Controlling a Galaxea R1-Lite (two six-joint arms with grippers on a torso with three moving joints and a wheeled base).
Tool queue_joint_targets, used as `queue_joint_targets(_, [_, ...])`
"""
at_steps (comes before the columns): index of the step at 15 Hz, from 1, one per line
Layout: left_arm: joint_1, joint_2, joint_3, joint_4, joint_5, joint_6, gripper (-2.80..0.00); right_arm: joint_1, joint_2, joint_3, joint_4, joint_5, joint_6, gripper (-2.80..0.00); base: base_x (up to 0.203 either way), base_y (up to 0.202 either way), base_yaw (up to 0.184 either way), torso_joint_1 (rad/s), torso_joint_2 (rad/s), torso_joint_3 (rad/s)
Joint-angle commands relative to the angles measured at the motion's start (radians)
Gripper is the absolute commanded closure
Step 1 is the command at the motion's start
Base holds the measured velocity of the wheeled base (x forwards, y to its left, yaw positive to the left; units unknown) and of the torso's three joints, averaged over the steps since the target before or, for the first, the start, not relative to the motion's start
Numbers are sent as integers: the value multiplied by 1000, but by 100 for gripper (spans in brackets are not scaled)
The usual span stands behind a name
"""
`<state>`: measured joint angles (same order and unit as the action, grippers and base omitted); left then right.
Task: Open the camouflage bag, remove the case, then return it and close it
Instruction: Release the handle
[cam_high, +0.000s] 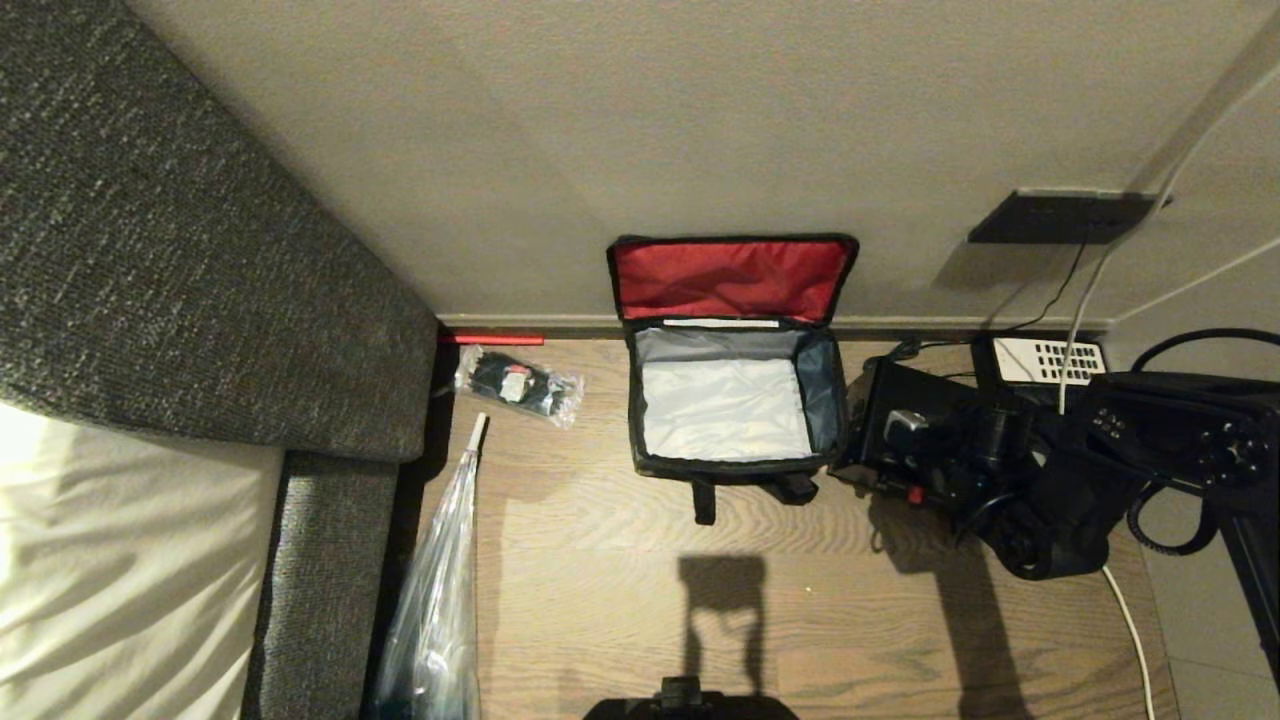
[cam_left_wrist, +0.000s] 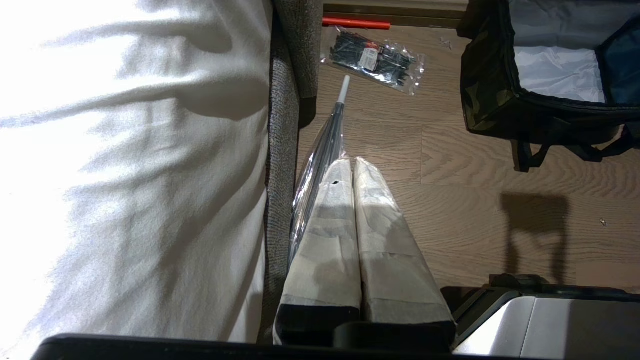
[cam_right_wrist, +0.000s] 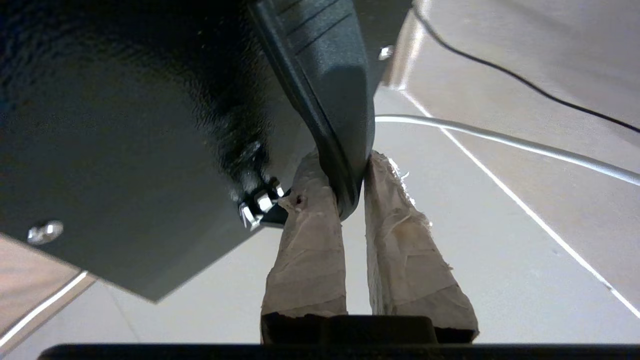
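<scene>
The camouflage bag (cam_high: 735, 400) stands open on the wooden floor against the wall, its red-lined lid (cam_high: 730, 280) leaning back and its pale grey interior bare. Just right of the bag, the black case (cam_high: 872, 420) hangs at floor level off the end of my right arm (cam_high: 1060, 500). In the right wrist view, my right gripper (cam_right_wrist: 345, 165) is shut on a dark curved edge of the case (cam_right_wrist: 125, 125). My left gripper (cam_left_wrist: 352, 162) is shut on nothing, parked well left of the bag (cam_left_wrist: 490, 95) and beside the sofa.
A packet of black cable ties (cam_high: 518, 385) and a red stick (cam_high: 490, 339) lie left of the bag. A plastic-wrapped umbrella (cam_high: 440, 600) lies along the grey sofa (cam_high: 200, 300). A black telephone (cam_high: 1040, 358), cables and a wall socket (cam_high: 1065, 215) crowd the right.
</scene>
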<state>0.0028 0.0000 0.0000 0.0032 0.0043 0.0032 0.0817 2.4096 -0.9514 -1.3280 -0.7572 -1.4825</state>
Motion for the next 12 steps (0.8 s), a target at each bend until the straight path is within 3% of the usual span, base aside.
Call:
queue_joint_targets(1, [0,0,0,0,0,1,0,1,-4,20,16,-2,16,0,0,0,0,0,0,0])
queue_joint_targets(4, [0,0,0,0,0,0,0,3,-10,36,71,-2,56,0,0,0,0,0,0,0])
queue_joint_targets(5, [0,0,0,0,-1,0,0,1,-10,34,82,-2,50,-280,0,0,0,0,0,0])
queue_joint_targets(12, [0,0,0,0,0,0,0,10,-31,110,124,10,61,-280,0,0,0,0,0,0])
